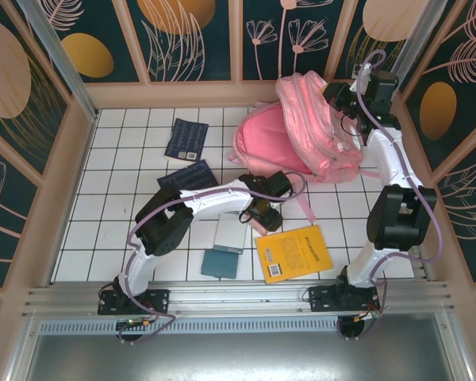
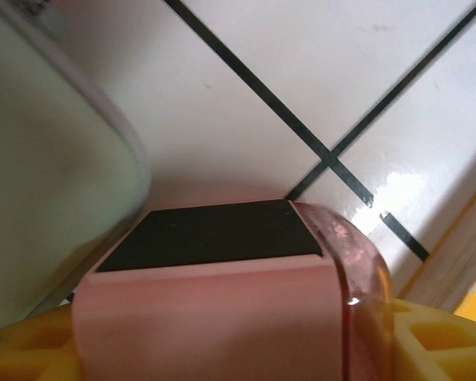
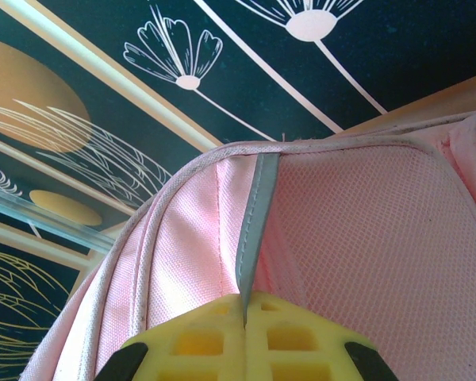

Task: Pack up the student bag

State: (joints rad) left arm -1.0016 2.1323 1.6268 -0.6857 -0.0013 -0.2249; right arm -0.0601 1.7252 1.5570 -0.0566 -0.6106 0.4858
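The student bag (image 1: pixel 301 131) lies at one o'clock on the surface (image 1: pixel 127 159), right jaws pinched on its silver trim (image 3: pixel 254 230); left jaws are closing around a small pink block (image 2: pixel 206 317). That thin pinch might slip, collapsing the opening.

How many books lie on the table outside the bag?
5: two dark blue books left of the bag; pale book and teal book near centre; yellow book right of them. The left arm may hide others.

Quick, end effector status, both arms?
Left end effector: closing around a pink block with a black face.
Right end effector: shut, pinching the student bag by its silver trim strip.
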